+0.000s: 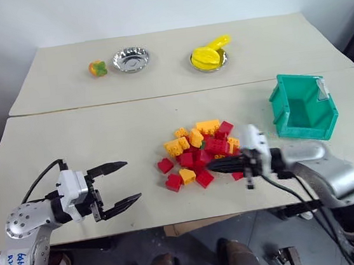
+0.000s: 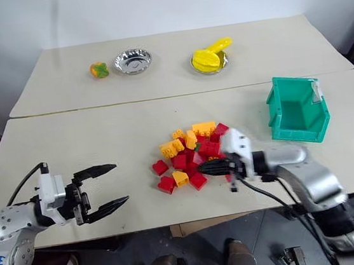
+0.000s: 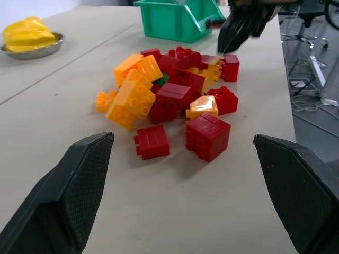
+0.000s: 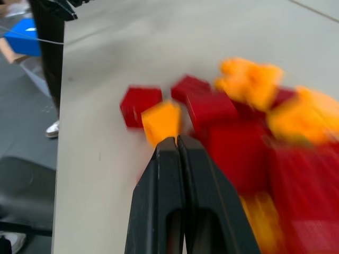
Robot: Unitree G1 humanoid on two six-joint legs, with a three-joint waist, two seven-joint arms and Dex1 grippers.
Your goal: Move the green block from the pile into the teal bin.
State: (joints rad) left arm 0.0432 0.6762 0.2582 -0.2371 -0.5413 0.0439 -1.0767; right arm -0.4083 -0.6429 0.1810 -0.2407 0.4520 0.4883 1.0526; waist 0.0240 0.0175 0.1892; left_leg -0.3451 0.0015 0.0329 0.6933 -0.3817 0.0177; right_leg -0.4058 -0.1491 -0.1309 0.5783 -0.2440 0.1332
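The pile (image 1: 198,150) of red, yellow and orange bricks lies mid-table. A sliver of the green block (image 3: 162,80) peeks out between orange and red bricks, mostly buried. The teal bin (image 1: 303,109) stands to the right of the pile, its cut-away front facing the heap. My right gripper (image 1: 210,164) is shut with nothing between its fingers. It points left, and its tips sit at the pile's near edge by a yellow brick (image 4: 161,120) and a red one (image 4: 140,105). My left gripper (image 1: 131,181) hangs open to the left of the pile, apart from it, its fingers (image 3: 79,196) aimed at the heap.
On the far table stand a round silver dish (image 1: 131,59), an orange-and-green toy fruit (image 1: 98,68) and a second dish holding a yellow toy (image 1: 209,56). A seam separates the two tables. The near table edge runs just below both grippers.
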